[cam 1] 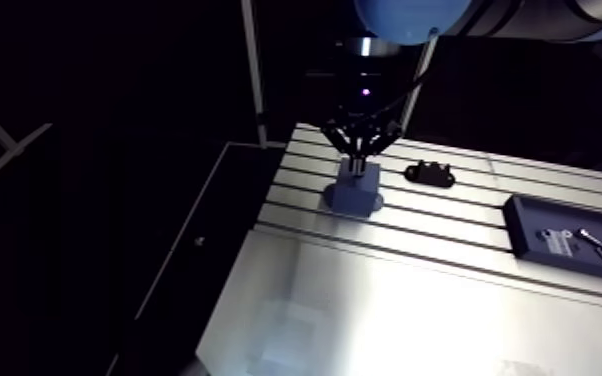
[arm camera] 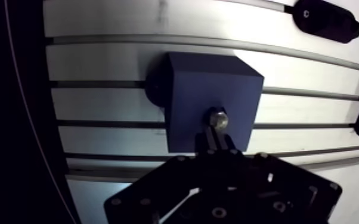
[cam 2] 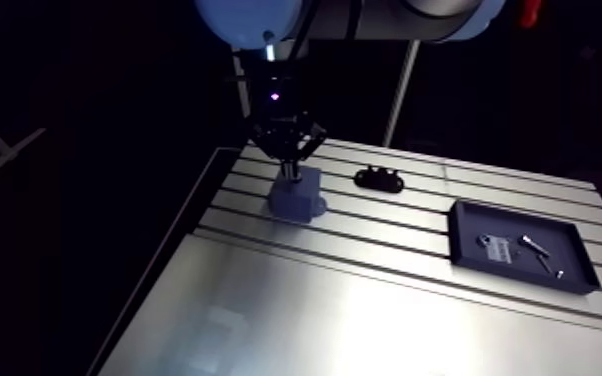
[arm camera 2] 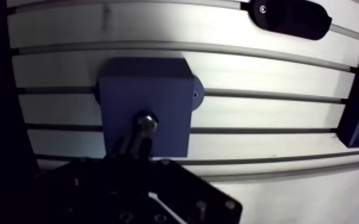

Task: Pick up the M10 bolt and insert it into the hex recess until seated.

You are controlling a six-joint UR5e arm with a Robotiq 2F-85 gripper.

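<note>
1. In the arm view the room is almost black; only the surface (cam 1: pixel 445 300) is lit, seemingly from above, and shines pale; a hazy patch of glare lies on its near part.
2. The dark-blue block (cam 1: pixel 354 188) and the tray (cam 1: pixel 523 225) read as dark shapes against it; small metal parts (cam 1: pixel 590 238) in the tray glint.
3. In the wrist view the surface is bright, nearly washed out; its slots bow into curves.
4. The fingers (arm camera: pixel 210 142) sit in shadow; the head of the M10 bolt (arm camera: pixel 217 117) gripped between them catches a small highlight.
</note>
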